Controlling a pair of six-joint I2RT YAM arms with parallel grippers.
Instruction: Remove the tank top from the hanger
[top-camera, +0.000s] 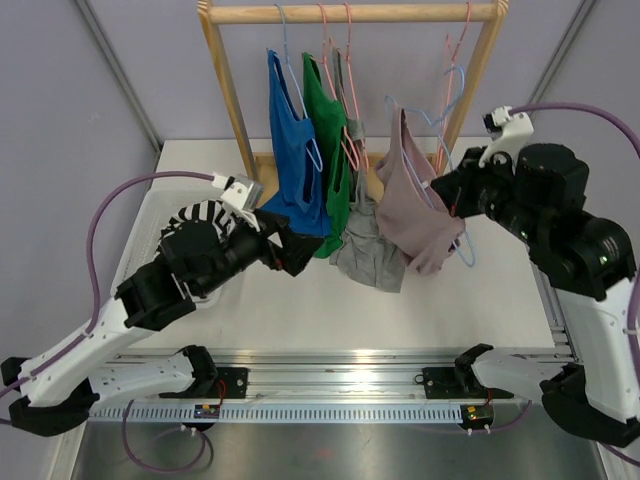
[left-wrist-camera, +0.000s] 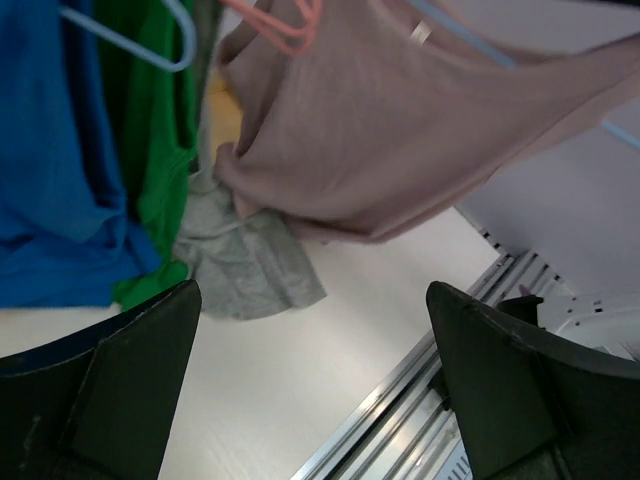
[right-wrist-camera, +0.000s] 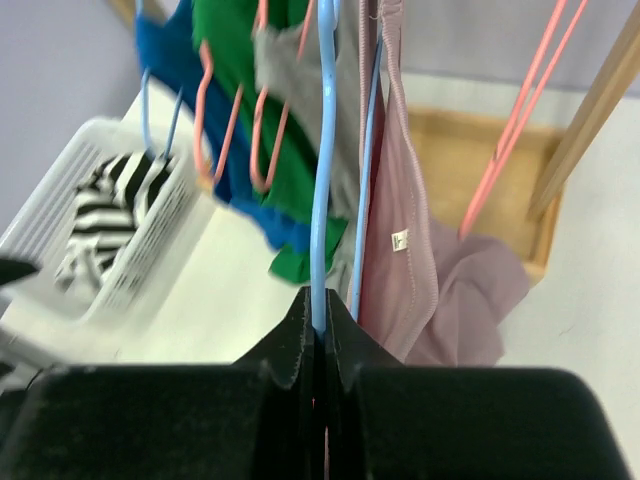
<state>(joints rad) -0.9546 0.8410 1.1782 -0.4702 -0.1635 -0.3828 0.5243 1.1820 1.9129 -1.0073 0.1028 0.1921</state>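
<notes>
We take the mauve tank top (top-camera: 412, 215) to be the garment in question. It hangs at the right end of the row under the wooden rail (top-camera: 350, 12), draped on a light blue hanger (right-wrist-camera: 322, 150), and its hem sags low toward the tabletop (top-camera: 330, 310).

The right claw (top-camera: 442, 190) is pinched tight on the thin wire of that hanger. In the wrist view the two wire strands run straight up from between its closed fingers. We judge this grip is there to carry the hanger, already off the rail, with the top on it.

The left claw (top-camera: 290, 250) is spread wide and holds nothing. It sits low at the near left of the row, just beside the hem of the blue top (top-camera: 290, 150). It looks to the right, past the green top (top-camera: 325, 140) and the grey garment (top-camera: 365, 255), toward the mauve fabric. The wide spread suits taking a thick fold of loose cloth, and the low approach suits drawing the top down off the hanger's shoulders.

The hanger's hook is lifted clear of the rail.

A white basket (right-wrist-camera: 150, 250) holding a striped cloth (top-camera: 205, 215) stands on the left, behind the left arm, and is probably where removed garments go. The strap remains on the hanger, so the removal itself is not yet done.
</notes>
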